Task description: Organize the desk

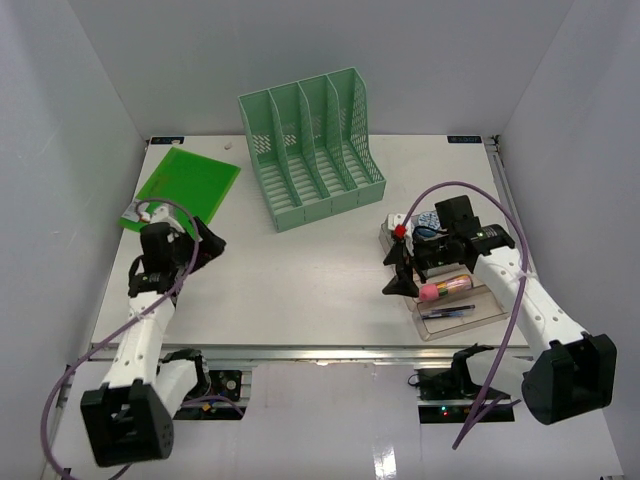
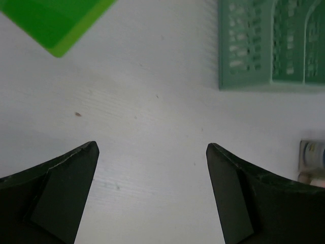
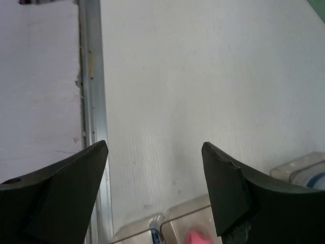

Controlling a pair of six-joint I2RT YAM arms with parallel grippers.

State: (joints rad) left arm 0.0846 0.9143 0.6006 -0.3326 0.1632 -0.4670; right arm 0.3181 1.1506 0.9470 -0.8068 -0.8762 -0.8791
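Note:
The desk (image 1: 300,290) is a large white tabletop with a metal front rail (image 1: 330,352). My left gripper (image 1: 213,243) is open and empty, well above bare desk near the left side, just in front of a green folder (image 1: 188,185). In the left wrist view the gripper (image 2: 151,145) frames only bare desk (image 2: 152,91). My right gripper (image 1: 392,272) is open and empty at the left edge of a clear plastic stepped tray (image 1: 492,310). In the right wrist view the gripper (image 3: 154,144) sits above the tray's rim (image 3: 177,216), with the desk (image 3: 193,76) beyond.
A green slotted file rack (image 1: 310,150) stands at the back centre and shows in the left wrist view (image 2: 274,46). The folder's corner (image 2: 56,20) shows there too. The tray holds a pink item (image 1: 432,291), pens (image 1: 447,311) and small things. The metal rail (image 3: 91,101) runs along the desk edge.

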